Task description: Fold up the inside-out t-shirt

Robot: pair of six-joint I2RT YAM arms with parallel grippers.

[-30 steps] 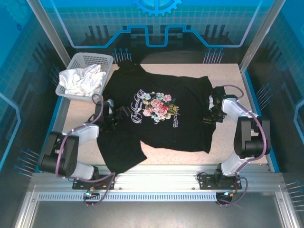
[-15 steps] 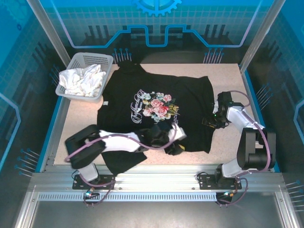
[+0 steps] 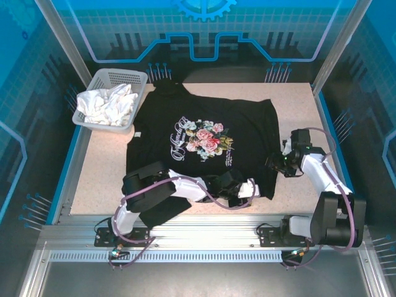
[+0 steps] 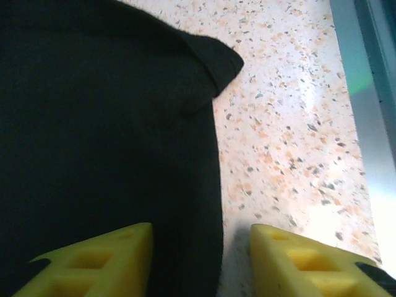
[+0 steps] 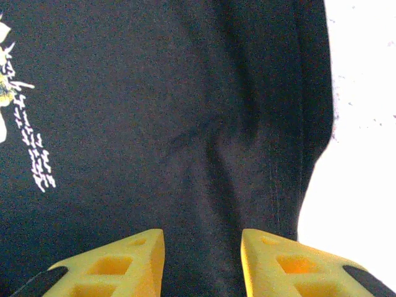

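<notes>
The black t-shirt (image 3: 204, 142) lies spread flat on the table with its flower and lettering print (image 3: 204, 139) facing up. My left arm reaches across the shirt's near part, and the left gripper (image 3: 250, 189) sits at the lower right hem. In the left wrist view the left gripper (image 4: 201, 244) is open, its yellow fingertips (image 4: 117, 257) straddling the shirt's edge (image 4: 213, 173). My right gripper (image 3: 276, 164) is at the shirt's right edge. It is open (image 5: 203, 247) just above black fabric (image 5: 185, 124) with nothing pinched.
A grey basket (image 3: 137, 77) holding a white cloth (image 3: 108, 104) stands at the back left corner. Speckled tabletop (image 3: 300, 111) shows right of the shirt and along the left side. A metal rail (image 3: 204, 238) runs along the near edge.
My left arm has swung from the shirt's collar end across to its lower right hem. The right gripper has slid nearer along the right edge. The shirt lies as before.
</notes>
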